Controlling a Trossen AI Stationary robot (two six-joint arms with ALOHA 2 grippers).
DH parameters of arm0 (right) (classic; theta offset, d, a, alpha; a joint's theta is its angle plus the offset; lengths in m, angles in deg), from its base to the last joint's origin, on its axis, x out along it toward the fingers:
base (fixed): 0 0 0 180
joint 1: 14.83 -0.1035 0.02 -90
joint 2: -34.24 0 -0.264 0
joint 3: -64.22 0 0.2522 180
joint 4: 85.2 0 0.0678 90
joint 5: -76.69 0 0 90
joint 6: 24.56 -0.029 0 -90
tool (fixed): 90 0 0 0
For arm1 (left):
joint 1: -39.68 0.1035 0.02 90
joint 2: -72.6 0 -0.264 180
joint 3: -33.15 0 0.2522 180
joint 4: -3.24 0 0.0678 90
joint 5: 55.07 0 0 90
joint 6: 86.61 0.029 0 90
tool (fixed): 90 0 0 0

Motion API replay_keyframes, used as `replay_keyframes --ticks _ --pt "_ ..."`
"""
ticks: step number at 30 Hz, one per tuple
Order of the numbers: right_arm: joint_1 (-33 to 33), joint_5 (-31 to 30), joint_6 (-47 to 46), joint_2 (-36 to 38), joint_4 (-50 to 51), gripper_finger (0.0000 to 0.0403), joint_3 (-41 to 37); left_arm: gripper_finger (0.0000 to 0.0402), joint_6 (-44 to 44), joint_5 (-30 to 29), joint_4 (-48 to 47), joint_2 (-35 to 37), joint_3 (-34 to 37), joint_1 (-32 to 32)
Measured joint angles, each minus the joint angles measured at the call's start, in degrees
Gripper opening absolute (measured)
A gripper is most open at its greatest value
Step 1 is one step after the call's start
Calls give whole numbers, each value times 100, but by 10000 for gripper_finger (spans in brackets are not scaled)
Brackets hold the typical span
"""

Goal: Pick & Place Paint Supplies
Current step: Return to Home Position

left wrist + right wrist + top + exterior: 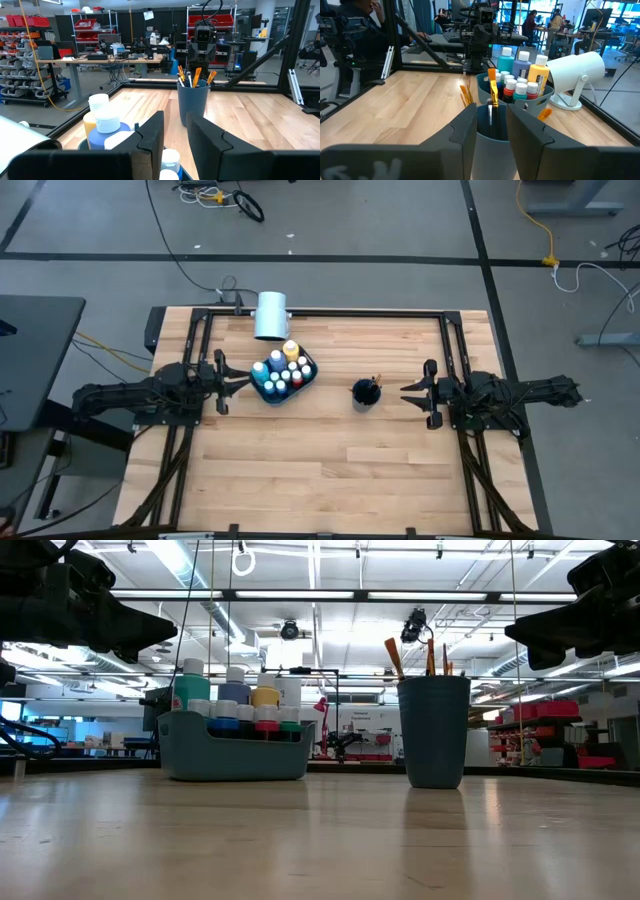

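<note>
Left gripper (228,383): at the table's left side, fingers apart, empty. Teal bin (235,758): left of centre, packed with upright paint bottles (232,690). Blue cup (434,730): right of the bin and apart from it, holding the paintbrushes (430,652); long axes near vertical, orange ends fanned above the rim. Right gripper (425,393): near the cup's right, fingers apart, empty. Homing advice: draw each arm straight outward and level, well clear of cup and bin.
</note>
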Motion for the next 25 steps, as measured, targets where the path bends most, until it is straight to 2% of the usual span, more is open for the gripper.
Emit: replay_keyframes --ticks 25 --pt "-2 0 0 1 0 110 1 90 0 0 1 -2 -1 1"
